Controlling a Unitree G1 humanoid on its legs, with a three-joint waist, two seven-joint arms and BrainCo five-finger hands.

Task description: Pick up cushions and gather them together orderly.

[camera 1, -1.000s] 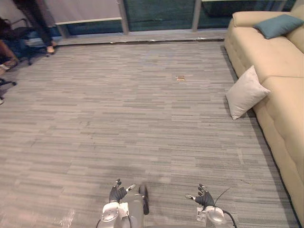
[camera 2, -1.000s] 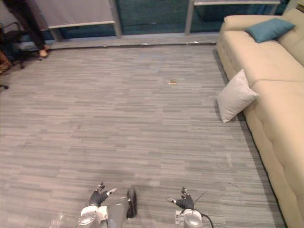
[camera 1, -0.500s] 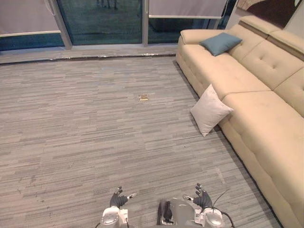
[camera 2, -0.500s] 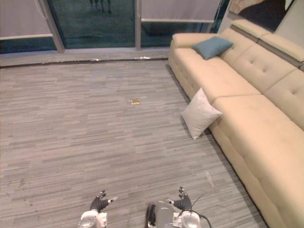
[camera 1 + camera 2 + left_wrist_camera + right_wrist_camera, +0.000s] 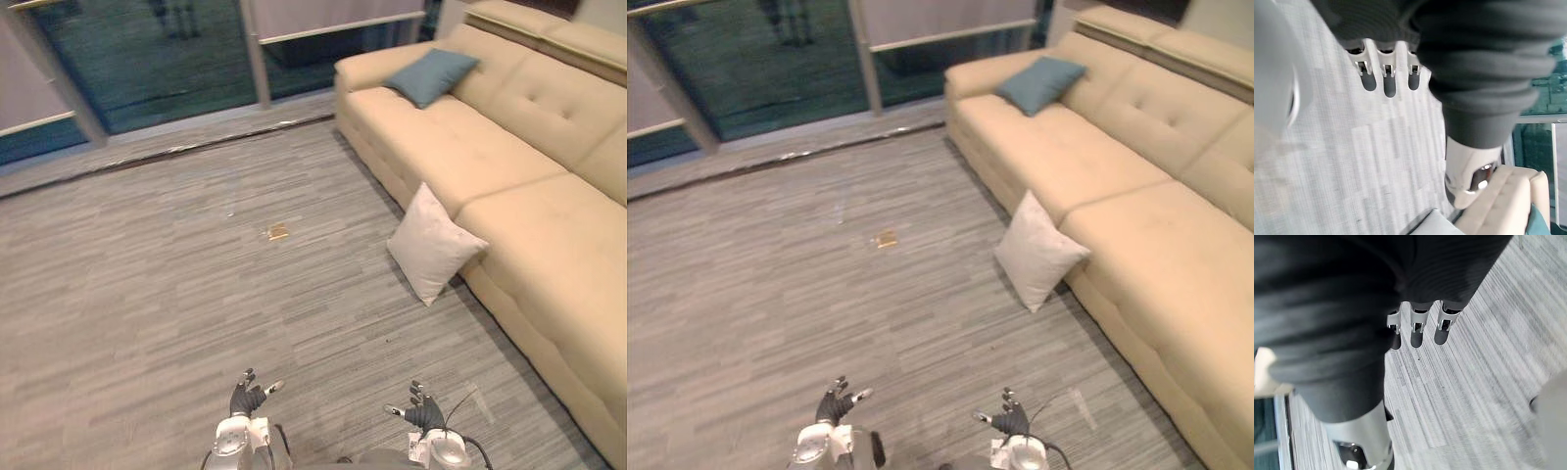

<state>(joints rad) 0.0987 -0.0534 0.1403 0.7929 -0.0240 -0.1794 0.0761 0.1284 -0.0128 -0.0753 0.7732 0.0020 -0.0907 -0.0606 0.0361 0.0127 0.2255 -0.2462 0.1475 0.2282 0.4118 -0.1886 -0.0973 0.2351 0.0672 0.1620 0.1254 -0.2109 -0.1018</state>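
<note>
Left eye view: a white cushion [image 5: 433, 245], square and plump with pointed corners, stands tilted on the floor [image 5: 176, 294], leaning against the front of the beige sofa [image 5: 519, 157]. A blue cushion [image 5: 432, 75] rests tilted on the sofa seat near the far arm, well apart from the white one. A small tan scrap [image 5: 278, 232] lies on the floor. The left robot hand [image 5: 246, 399] and right robot hand [image 5: 423, 412] hang low over the floor, both spread and empty

Right eye view: the white cushion rests one corner on the floor, its upper edge touching the sofa

Left wrist view: straight fingers [image 5: 1383, 83] over the floor, holding nothing

Right wrist view: fingers [image 5: 1416, 333] straight, apart from the thumb, nothing in them
</note>
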